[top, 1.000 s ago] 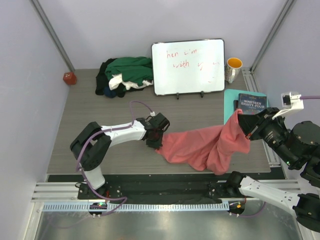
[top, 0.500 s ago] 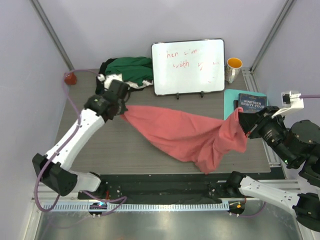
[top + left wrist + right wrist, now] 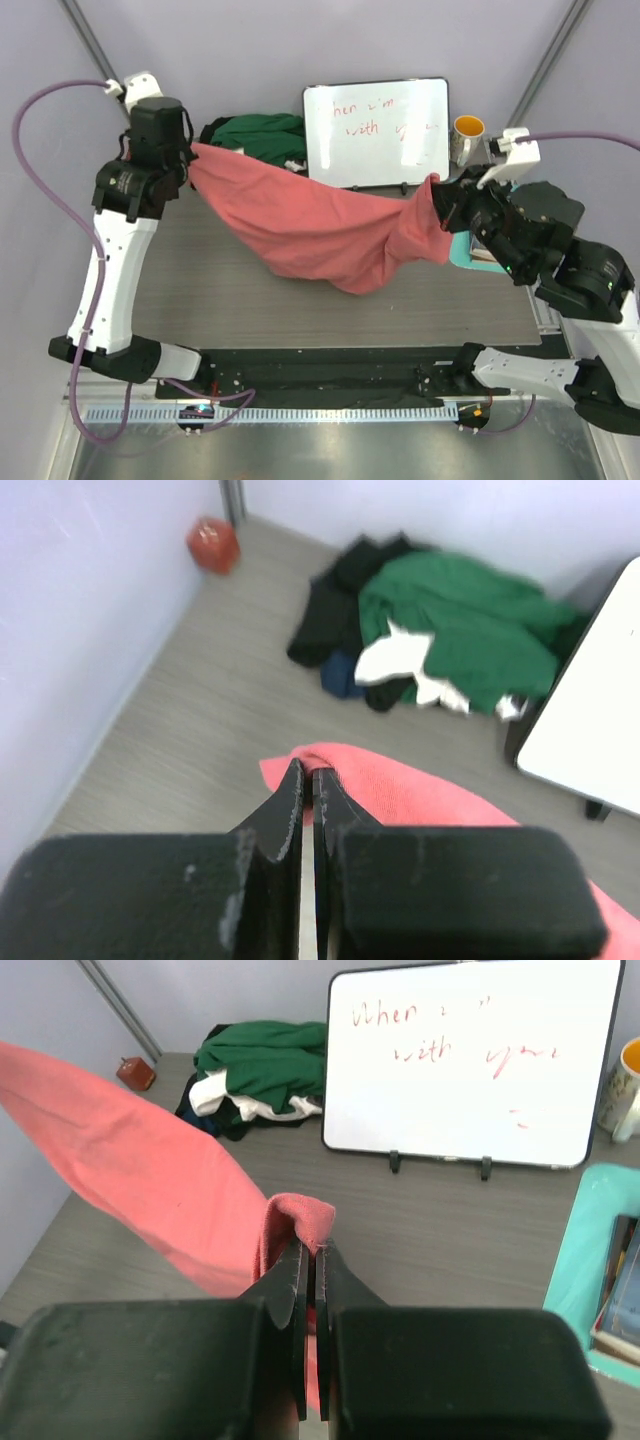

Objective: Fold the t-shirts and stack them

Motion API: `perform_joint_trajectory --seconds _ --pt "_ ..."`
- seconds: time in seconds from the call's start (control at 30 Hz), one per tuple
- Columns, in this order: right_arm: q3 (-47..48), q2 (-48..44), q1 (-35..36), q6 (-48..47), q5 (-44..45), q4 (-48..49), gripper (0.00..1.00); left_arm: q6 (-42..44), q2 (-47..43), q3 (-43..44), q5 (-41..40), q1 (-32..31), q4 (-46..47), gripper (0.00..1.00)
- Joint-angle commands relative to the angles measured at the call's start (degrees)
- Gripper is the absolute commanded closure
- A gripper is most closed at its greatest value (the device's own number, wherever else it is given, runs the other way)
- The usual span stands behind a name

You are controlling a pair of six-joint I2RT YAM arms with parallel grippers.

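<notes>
The salmon-pink t-shirt (image 3: 310,225) hangs stretched in the air between my two grippers, sagging over the table's middle. My left gripper (image 3: 190,160) is shut on its left end, high at the back left; the pink cloth (image 3: 400,795) shows at the closed jaws (image 3: 310,775). My right gripper (image 3: 437,190) is shut on its right end; the cloth (image 3: 300,1215) bunches over the closed jaws (image 3: 312,1250). The dark green, white and black t-shirts (image 3: 250,145) lie heaped at the back left, also seen in the left wrist view (image 3: 440,630) and right wrist view (image 3: 260,1070).
A white board with red writing (image 3: 377,132) stands at the back. An orange-lined mug (image 3: 467,138) is at the back right. A book on a teal mat (image 3: 460,190) lies at the right edge. A small red object (image 3: 212,545) sits in the back-left corner.
My left arm has risen, lifting the pink t-shirt off the table. My left gripper moved up and back-left; my right gripper moved left and back, spreading the shirt in the air.
</notes>
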Motion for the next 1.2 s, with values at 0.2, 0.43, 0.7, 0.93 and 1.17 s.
perform_joint_trajectory --seconds 0.2,0.43,0.7,0.93,1.17 --pt "18.8 9.1 0.0 -11.2 0.5 8.2 0.99 8.2 3.0 19.7 -1.7 1.0 -0.6 1.00" --pt "28.1 13.4 0.0 -13.3 -1.3 8.2 0.99 7.9 -3.4 21.7 3.0 1.1 -0.1 1.00" --pt "36.4 11.0 0.0 -12.6 -1.3 5.6 0.99 9.6 -18.0 16.8 7.8 1.0 -2.1 1.00" --pt "32.7 11.4 0.0 -12.9 -1.4 7.7 0.99 6.2 -19.3 10.4 6.8 1.0 0.5 1.00" --pt "41.1 21.7 0.0 -17.8 -0.1 9.7 0.99 1.7 -2.1 18.8 10.5 1.1 2.6 1.00"
